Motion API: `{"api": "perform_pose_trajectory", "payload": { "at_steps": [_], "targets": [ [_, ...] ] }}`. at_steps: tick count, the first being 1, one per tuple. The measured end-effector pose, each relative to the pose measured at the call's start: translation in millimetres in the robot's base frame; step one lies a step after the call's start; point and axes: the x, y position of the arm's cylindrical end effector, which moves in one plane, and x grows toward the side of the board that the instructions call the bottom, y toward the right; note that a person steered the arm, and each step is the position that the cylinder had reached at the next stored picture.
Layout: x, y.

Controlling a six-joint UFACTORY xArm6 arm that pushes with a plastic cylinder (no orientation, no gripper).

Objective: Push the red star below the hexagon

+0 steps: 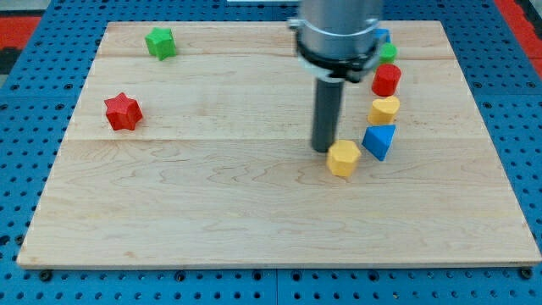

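Rod's lower end, my tip (pixel 322 150), rests on board just left of yellow hexagon (pixel 343 158), possibly touching; holds nothing; red star (pixel 122 111) far left.

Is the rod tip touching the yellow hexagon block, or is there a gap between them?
Cannot tell. In the camera view my tip sits right against the left edge of the yellow hexagon, with no visible gap, but contact is not plain.

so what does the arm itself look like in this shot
A straight dark grey rod, round in section, ending at my tip. Above it sits a wider silvery metal cylinder with a black clamp ring around its lower edge. No cables or markings show.
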Motion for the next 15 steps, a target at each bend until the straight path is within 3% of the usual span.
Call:
{"api": "perform_pose_trajectory", "payload": {
  "at_steps": [1,2,5,6,8,9,10,12,15],
  "targets": [
    [10.9,8.0],
    [15.9,-45.4],
    [50.1,38.9],
    [50.8,-40.1],
    [-10.5,-303.3],
    [-32.1,-384.5],
    [-62.8,-333.4],
    [-65.1,-170.0],
    [-65.3,-136.8]
  ]
}}
